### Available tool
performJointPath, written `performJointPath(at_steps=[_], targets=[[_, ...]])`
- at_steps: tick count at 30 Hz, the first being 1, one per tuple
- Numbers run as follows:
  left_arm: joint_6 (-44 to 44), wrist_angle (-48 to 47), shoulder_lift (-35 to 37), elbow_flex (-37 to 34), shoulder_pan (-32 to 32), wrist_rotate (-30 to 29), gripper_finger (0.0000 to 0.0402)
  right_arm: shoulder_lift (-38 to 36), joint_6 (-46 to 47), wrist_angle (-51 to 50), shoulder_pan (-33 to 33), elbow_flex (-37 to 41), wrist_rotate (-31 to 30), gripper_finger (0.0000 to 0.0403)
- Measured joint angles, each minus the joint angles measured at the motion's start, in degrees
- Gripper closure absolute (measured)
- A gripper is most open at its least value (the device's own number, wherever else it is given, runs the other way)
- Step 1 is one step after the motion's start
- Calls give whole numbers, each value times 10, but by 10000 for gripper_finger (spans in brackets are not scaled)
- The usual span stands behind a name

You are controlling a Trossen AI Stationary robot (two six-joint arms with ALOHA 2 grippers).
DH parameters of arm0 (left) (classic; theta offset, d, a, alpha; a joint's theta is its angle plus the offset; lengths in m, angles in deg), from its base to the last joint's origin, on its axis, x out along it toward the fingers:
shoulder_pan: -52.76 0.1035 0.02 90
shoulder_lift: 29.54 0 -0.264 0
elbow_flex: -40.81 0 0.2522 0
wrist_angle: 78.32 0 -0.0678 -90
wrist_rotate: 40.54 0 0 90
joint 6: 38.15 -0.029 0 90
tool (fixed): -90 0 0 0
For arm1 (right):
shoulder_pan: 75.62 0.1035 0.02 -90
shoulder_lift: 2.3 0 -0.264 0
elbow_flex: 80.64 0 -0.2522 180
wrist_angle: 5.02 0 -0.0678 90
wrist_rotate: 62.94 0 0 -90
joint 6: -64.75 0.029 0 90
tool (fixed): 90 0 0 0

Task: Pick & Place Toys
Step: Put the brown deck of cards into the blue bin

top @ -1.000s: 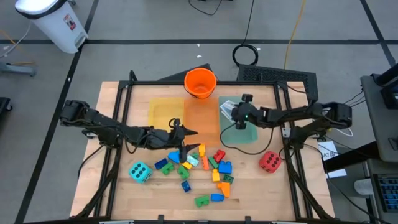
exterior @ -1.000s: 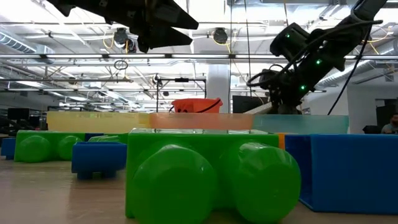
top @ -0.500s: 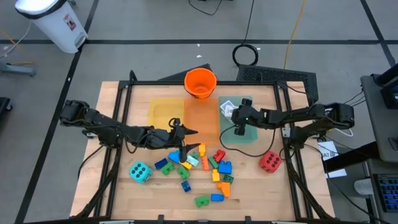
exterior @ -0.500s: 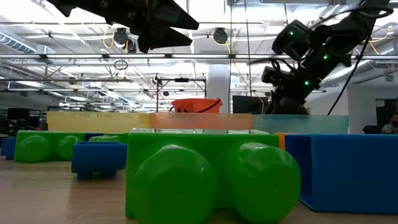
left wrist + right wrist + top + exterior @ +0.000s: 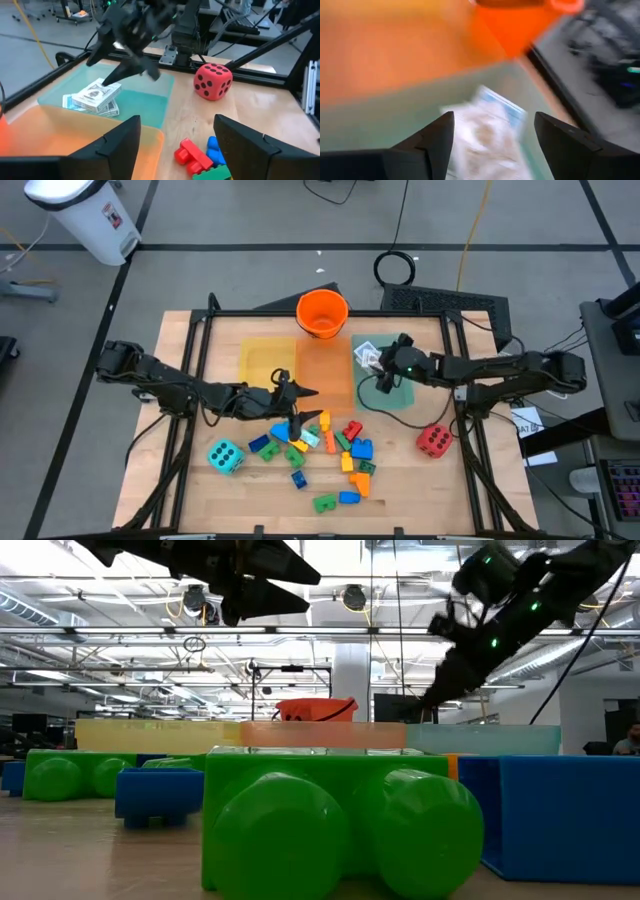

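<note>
So the right gripper [image 5: 377,370] is up over the green tray [image 5: 384,392], jaws apart with nothing between them. The white card packs [image 5: 94,96] sit stacked in that tray, right under it — they're lying loose, not gripped.

The left gripper [image 5: 303,393] hangs over the edge of the orange tray [image 5: 322,370], just above the pile of building bricks [image 5: 325,448] on the worktop [image 5: 190,490]. Its jaws are apart too, and nothing is between them.

The rest of the toys: the red die [image 5: 433,439] is on the wood near the right side of the frame, beside the green tray's near corner. The teal die [image 5: 225,456] is off to the left of the brick pile. The orange bucket [image 5: 322,313] stands at the far edge, behind the trays, with the yellow tray [image 5: 265,362] left of the orange one.
</note>
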Motion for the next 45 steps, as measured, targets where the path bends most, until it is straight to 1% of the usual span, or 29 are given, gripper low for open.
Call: performJointPath(at_steps=[2,5,8,10,12,17,20,23,26,29,32,35,37,39,41,45], targets=[[15,0,0,0,0,0,134,-28,42,-10,11,0,70,162],[19,-1,0,0,0,0,129,-63,103,-8,34,0,192,167],[18,-1,0,0,0,0,126,-85,139,0,64,0,294,172],[18,-1,0,0,0,0,128,-94,158,3,90,0,324,175],[18,-1,0,0,0,0,131,-101,176,7,117,0,334,178],[20,-1,0,0,0,0,143,-119,192,5,183,0,335,186],[21,-1,0,0,0,0,150,-129,183,4,212,0,335,190],[22,-1,0,0,0,0,155,-137,175,5,230,0,334,193],[34,0,0,0,0,0,154,-138,166,5,234,0,330,193],[47,0,0,0,0,0,148,-135,148,1,234,5,277,193],[47,0,0,0,0,0,140,-129,146,13,233,33,192,193],[47,0,0,0,0,0,136,-117,137,53,225,66,85,193],[47,0,0,0,0,0,137,-107,124,49,207,71,40,197],[46,0,0,0,3,0,142,-88,123,14,180,57,36,209],[42,0,0,0,5,0,148,-61,123,-24,155,30,36,230],[42,0,0,0,13,0,160,9,93,-71,100,-20,57,297]])
